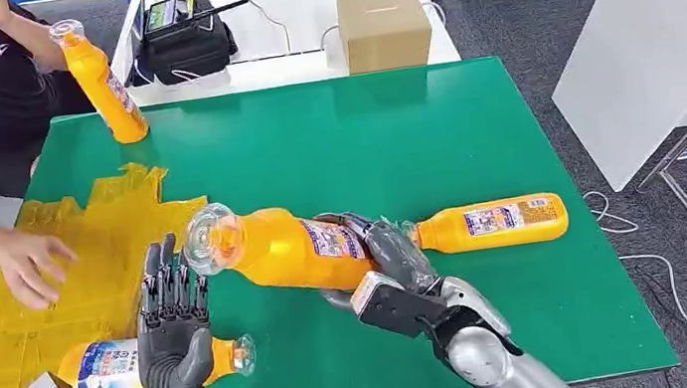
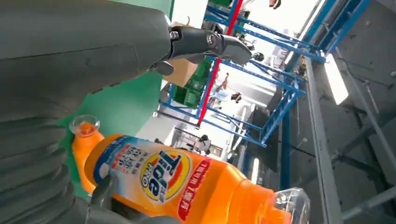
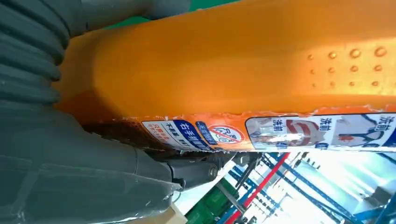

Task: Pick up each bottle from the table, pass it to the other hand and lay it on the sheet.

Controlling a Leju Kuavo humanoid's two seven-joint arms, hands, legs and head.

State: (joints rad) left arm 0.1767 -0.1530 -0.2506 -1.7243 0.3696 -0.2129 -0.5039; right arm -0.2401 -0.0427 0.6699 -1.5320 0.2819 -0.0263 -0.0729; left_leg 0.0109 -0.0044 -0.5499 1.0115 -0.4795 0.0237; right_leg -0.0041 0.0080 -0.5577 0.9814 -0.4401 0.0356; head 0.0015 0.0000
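Observation:
My right hand (image 1: 390, 260) grips an orange detergent bottle (image 1: 292, 249) by its body above the green table (image 1: 361, 131), clear cap pointing left. In the right wrist view the bottle (image 3: 233, 65) lies against my palm, with a finger (image 3: 187, 171) under it. My left hand (image 1: 174, 322) stands open, fingers upright, just left of the cap; its wrist view has the labelled bottle (image 2: 177, 182) close by the palm and a finger (image 2: 205, 42) stretched out. A second bottle (image 1: 102, 371) lies on the yellow sheet (image 1: 77, 259) behind my left hand. A third bottle (image 1: 496, 223) lies on the table to the right.
A person sits at the far left, one hand (image 1: 26, 264) resting on the sheet, the other raised by their face; an upright orange bottle (image 1: 105, 85) stands at the table's far corner. A cardboard box (image 1: 384, 28) and a black bag (image 1: 189, 39) stand on the white table behind.

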